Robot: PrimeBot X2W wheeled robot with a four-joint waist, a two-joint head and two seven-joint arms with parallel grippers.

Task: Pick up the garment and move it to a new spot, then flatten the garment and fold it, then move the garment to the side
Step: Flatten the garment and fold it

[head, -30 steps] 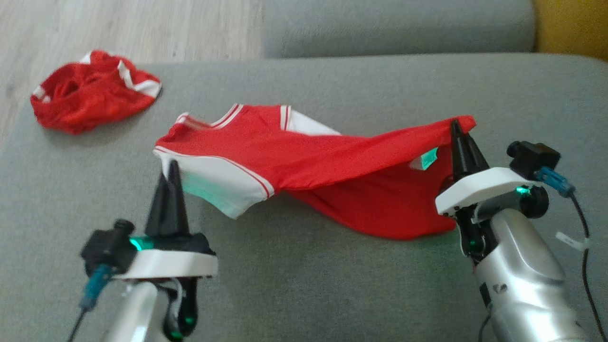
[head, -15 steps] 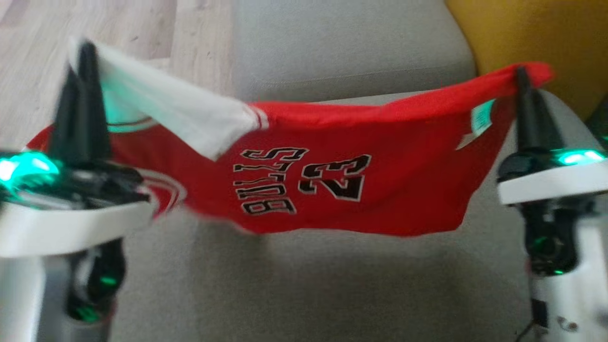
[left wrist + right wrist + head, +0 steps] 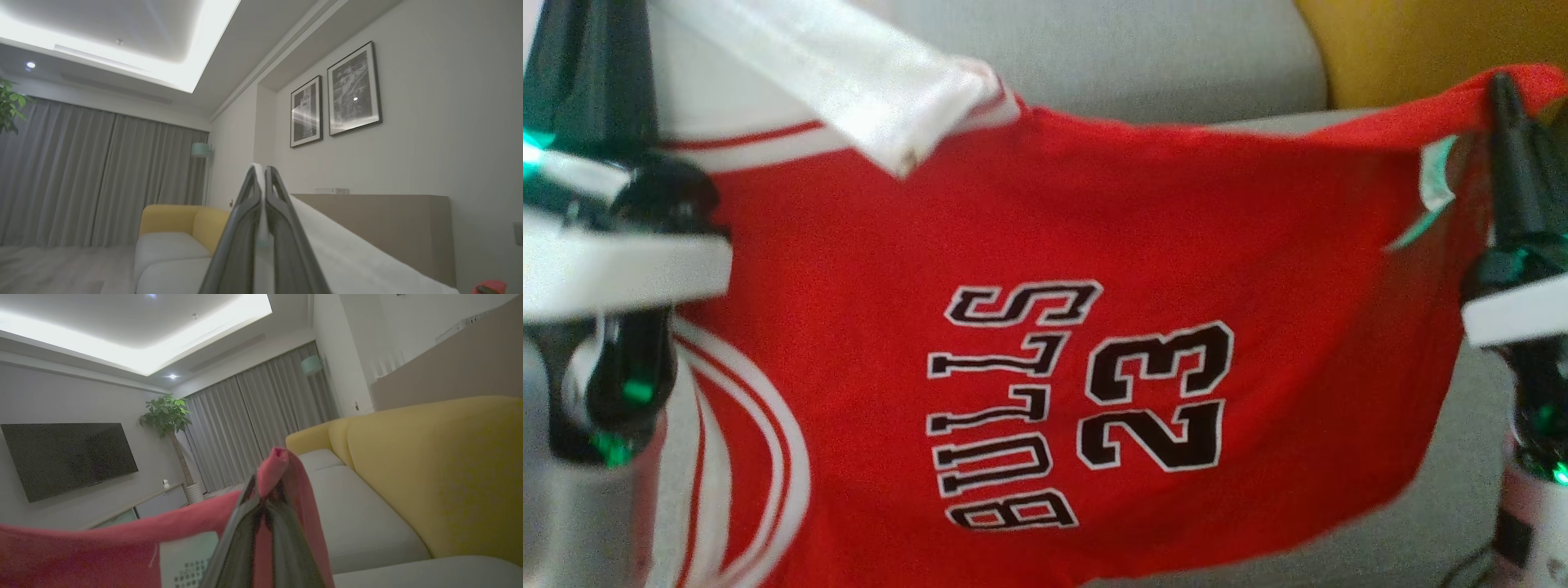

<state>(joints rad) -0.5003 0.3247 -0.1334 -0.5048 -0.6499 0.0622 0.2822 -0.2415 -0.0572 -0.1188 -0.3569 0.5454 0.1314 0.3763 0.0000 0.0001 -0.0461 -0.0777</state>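
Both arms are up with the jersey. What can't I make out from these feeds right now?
- Head view: jersey runs off the bottom edge; its lower end is cut off.
- Head view: the sofa under it is mostly hidden by the cloth.
- Head view: left end effector tips are cut by the top edge.
- Right wrist view: label print is blurred.
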